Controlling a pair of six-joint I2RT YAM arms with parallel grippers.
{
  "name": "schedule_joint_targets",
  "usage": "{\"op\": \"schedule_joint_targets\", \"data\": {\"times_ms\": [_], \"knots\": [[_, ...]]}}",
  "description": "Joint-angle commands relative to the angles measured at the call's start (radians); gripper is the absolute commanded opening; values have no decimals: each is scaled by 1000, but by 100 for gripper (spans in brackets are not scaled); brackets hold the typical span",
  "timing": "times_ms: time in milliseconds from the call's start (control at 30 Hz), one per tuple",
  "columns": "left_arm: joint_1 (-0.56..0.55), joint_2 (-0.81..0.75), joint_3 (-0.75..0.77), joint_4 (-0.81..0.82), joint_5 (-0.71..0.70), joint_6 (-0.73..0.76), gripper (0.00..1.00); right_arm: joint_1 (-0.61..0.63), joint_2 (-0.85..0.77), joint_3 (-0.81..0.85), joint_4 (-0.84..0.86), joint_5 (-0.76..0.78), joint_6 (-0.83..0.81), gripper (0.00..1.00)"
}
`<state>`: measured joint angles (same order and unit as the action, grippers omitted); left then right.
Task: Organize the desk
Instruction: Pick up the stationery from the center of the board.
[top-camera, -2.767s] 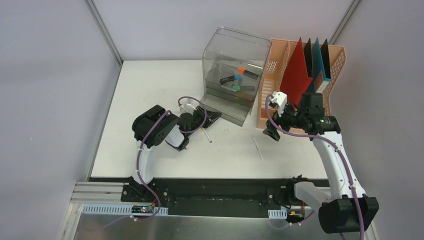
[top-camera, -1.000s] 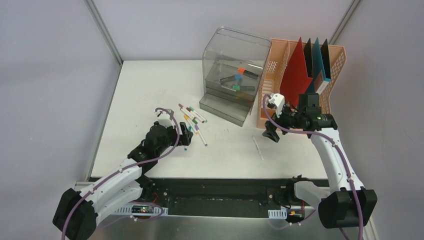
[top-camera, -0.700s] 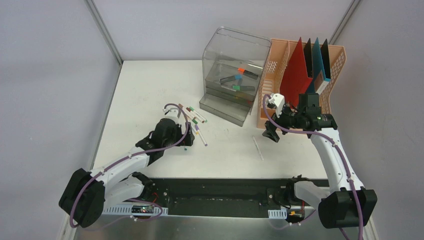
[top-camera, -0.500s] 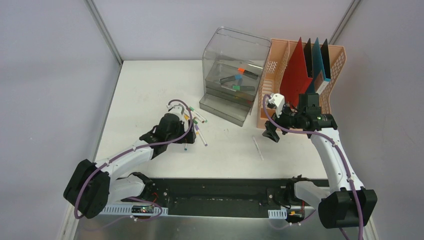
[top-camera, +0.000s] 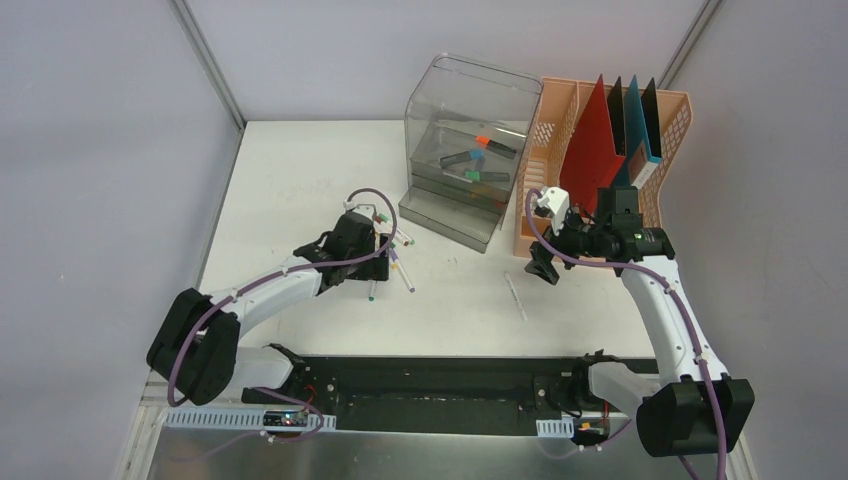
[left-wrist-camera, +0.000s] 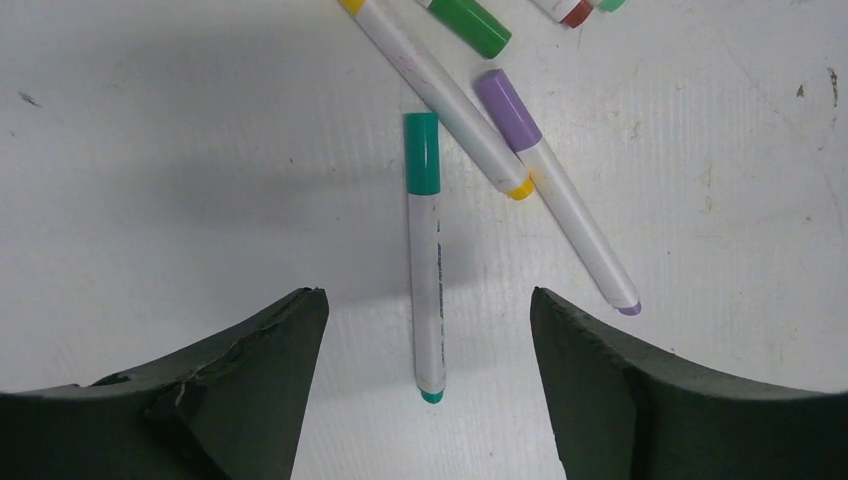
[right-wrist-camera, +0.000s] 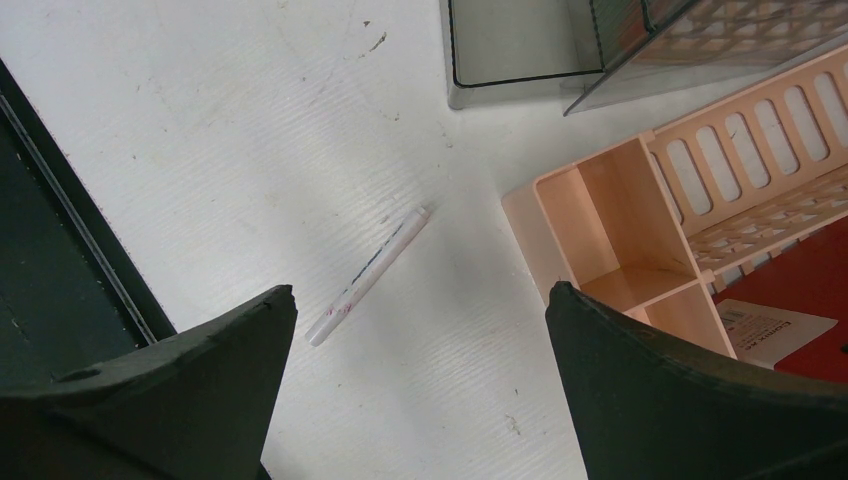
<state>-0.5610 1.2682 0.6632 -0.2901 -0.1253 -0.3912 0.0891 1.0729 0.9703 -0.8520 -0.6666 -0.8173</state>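
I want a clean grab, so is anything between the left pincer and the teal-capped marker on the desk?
Nothing visible. The left pincer is open, and in the wrist view the teal-capped marker lies bare on the desk between its fingers. The yellow-tipped marker ends close beside it near the cap, clear of the fingers.

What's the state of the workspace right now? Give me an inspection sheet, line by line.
Surface: white desk, lightly scuffed.
Job's things: loose markers heaped in front of the clear drawer box; one white pen lying apart, near the peach file rack.
Clutter: nothing seen.
Tools: left tool open, straddling the teal-capped marker; right tool open, empty, near the white pen.
Cables: purple cables looped at each wrist.
Surroundings: grey walls, black front rail.
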Motion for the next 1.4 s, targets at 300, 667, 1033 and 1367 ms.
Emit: {"op": "schedule_joint_targets", "data": {"times_ms": [300, 667, 1033, 1367], "knots": [[-31, 200, 170, -117, -48, 27, 42, -5, -6, 5, 8, -18, -20, 99], [-106, 330, 256, -209, -166, 54, 22, -5, -9, 5, 7, -17, -21, 99], [-128, 359, 264, -234, -205, 46, 8, -5, -12, 5, 5, -19, -23, 99], [-128, 124, 132, -146, -164, -12, 0, -6, -12, 6, 3, -23, -26, 99]]}}
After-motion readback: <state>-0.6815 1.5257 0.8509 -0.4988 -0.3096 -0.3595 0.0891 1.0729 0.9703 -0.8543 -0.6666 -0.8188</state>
